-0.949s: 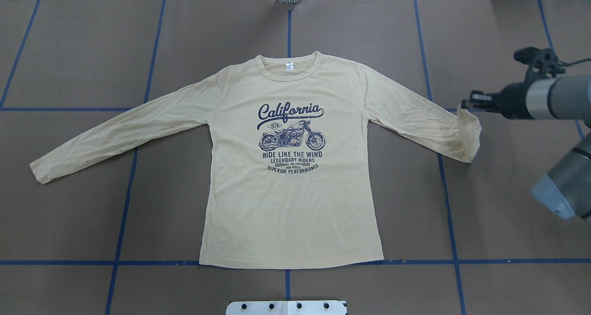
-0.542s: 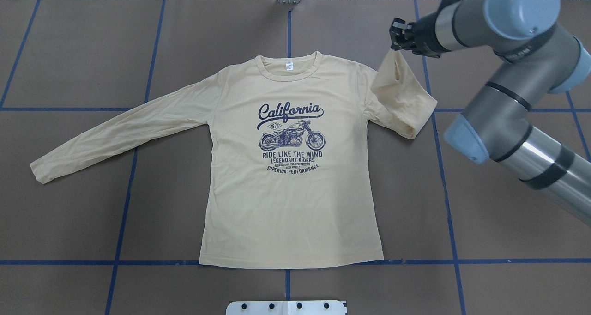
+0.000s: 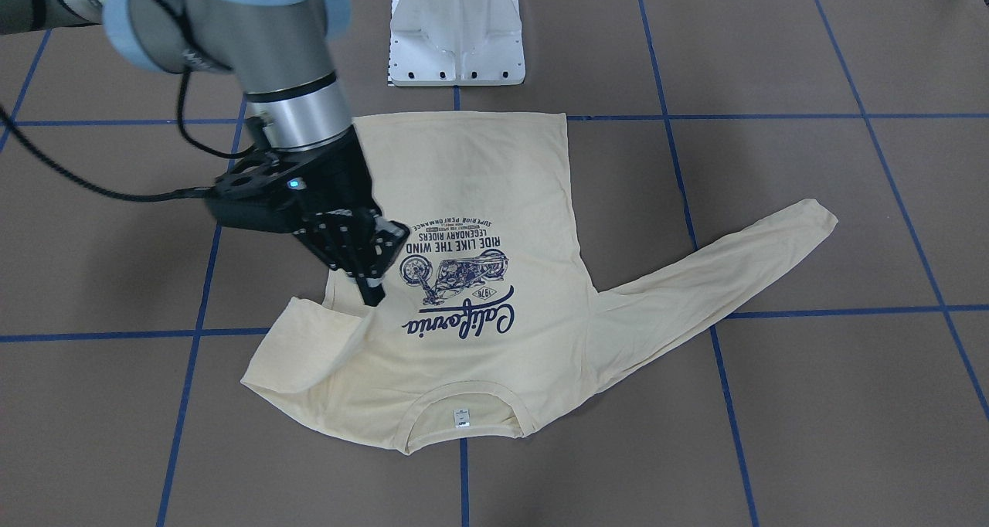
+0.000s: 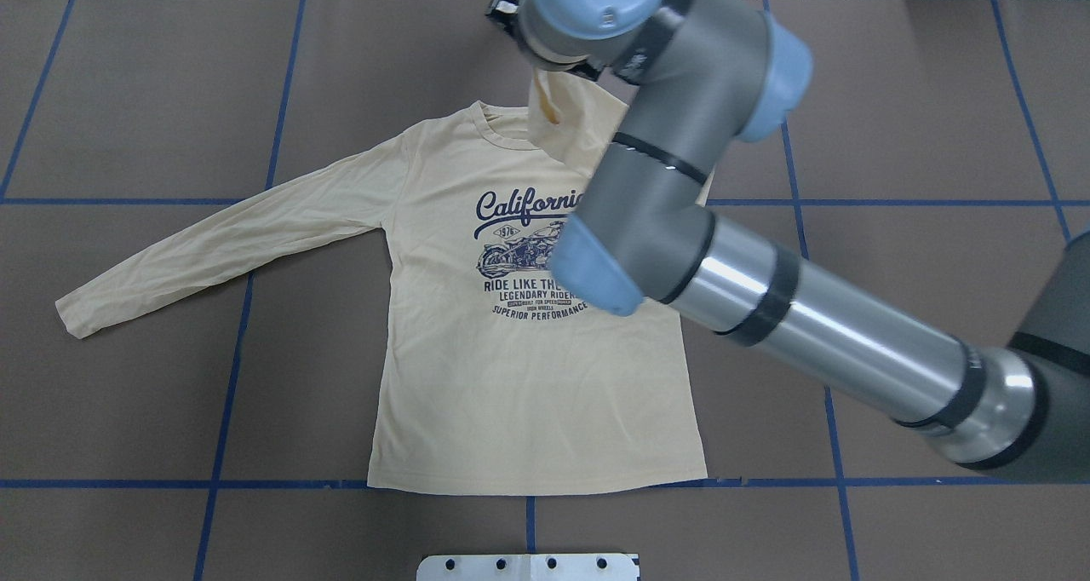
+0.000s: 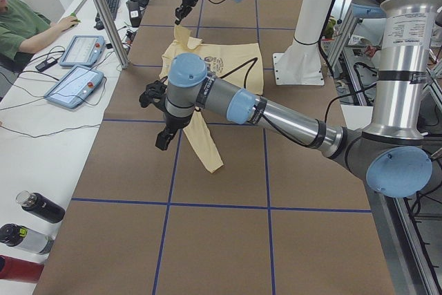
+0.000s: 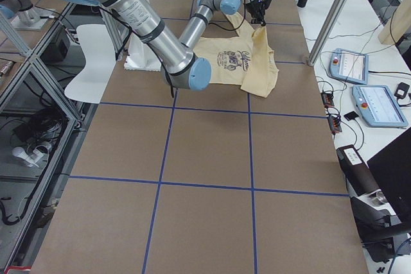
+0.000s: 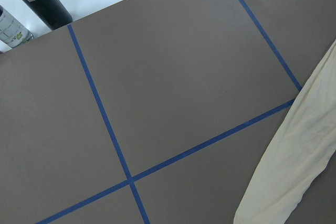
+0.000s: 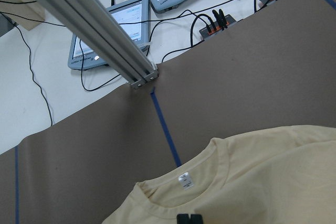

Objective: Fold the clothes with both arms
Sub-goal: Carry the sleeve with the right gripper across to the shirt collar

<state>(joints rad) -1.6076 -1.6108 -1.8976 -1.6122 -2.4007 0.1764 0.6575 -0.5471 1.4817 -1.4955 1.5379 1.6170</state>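
The clothes are one cream-yellow long-sleeved shirt [image 4: 511, 376] lying flat, print up, collar away from the robot. My right gripper [image 3: 372, 295] is shut on the right sleeve's cuff. It holds the right sleeve [image 4: 558, 112] raised over the collar and upper chest, so the sleeve [image 3: 309, 349] doubles back from the shoulder. The right wrist view shows its fingertips [image 8: 189, 219] together above the neck label. The left sleeve [image 4: 213, 240] lies stretched out flat. My left gripper [image 5: 162, 139] hovers over that sleeve's cuff [image 7: 294, 156]; I cannot tell whether it is open.
Brown paper with blue tape lines [image 4: 230, 394] covers the table. The white pedestal [image 3: 456, 32] stands by the shirt's hem. An aluminium post [image 8: 94, 30] and teach pendants [image 8: 113, 30] sit beyond the collar. Bottles [image 7: 39, 1] stand past the far edge, towards the left; a person [image 5: 21, 25] sits by the teach pendants.
My right arm has swung in from the table's right, carrying the right cuff up and leftwards until it hangs over the collar. The left sleeve and the body have not moved.
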